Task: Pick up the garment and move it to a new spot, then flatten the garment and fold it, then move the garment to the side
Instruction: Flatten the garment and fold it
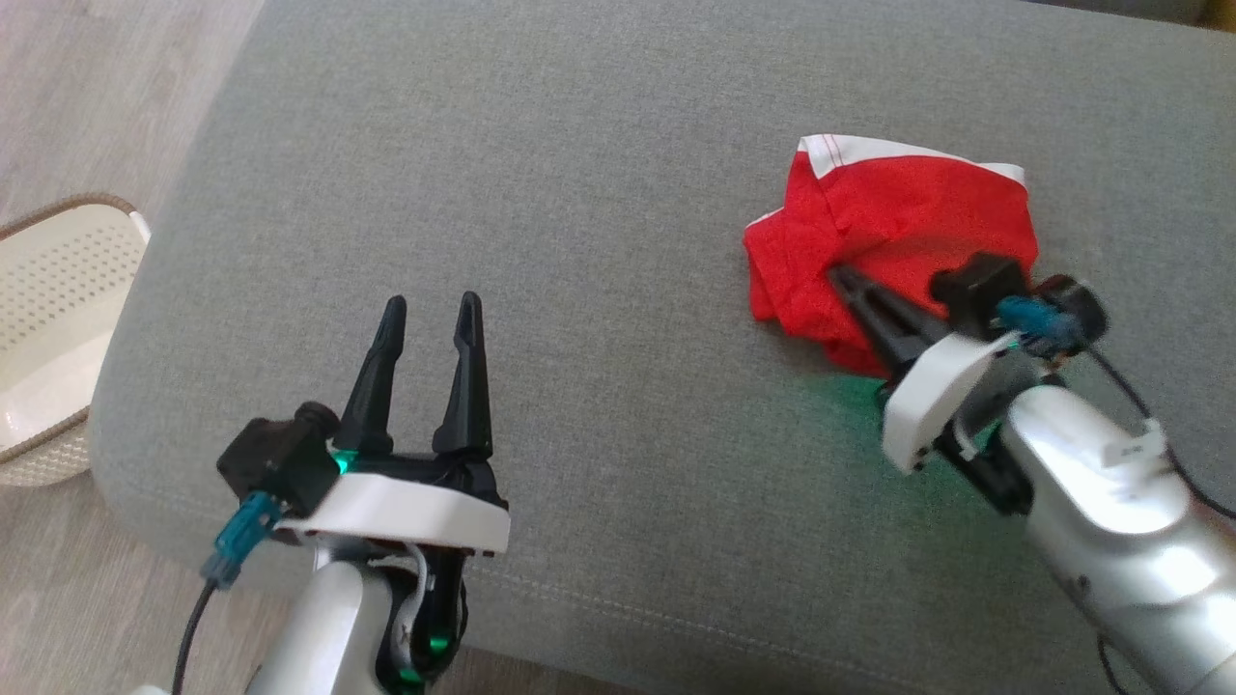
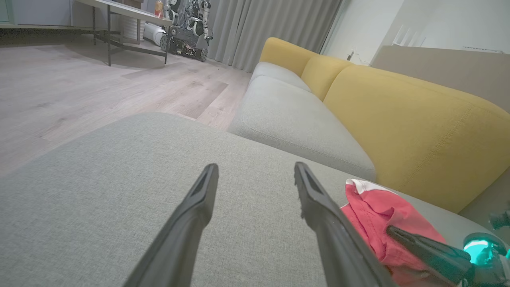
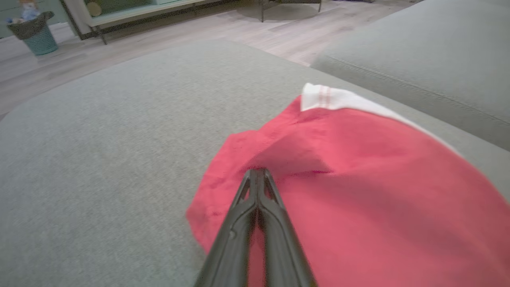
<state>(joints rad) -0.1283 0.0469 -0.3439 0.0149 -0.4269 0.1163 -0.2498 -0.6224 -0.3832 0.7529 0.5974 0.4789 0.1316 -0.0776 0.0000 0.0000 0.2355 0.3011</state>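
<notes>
A crumpled red garment [image 1: 888,232] with a white striped trim lies bunched on the grey cushion [image 1: 579,193], at the right of the head view. My right gripper [image 1: 838,277] reaches into its near edge; in the right wrist view its fingers [image 3: 257,179] are pressed together with red cloth [image 3: 358,191] pinched at their tips. Well to the left of the garment, my left gripper [image 1: 430,311] hovers over bare cushion, open with nothing between its fingers. The left wrist view shows the garment [image 2: 378,215] at the lower right, with the right gripper's finger [image 2: 422,247] resting on it.
A pale perforated basket [image 1: 48,319] stands on the wooden floor off the cushion's left edge. A yellow sofa backrest [image 2: 418,123] and another grey seat cushion [image 2: 295,119] lie beyond the garment. Bare cushion stretches between the two grippers.
</notes>
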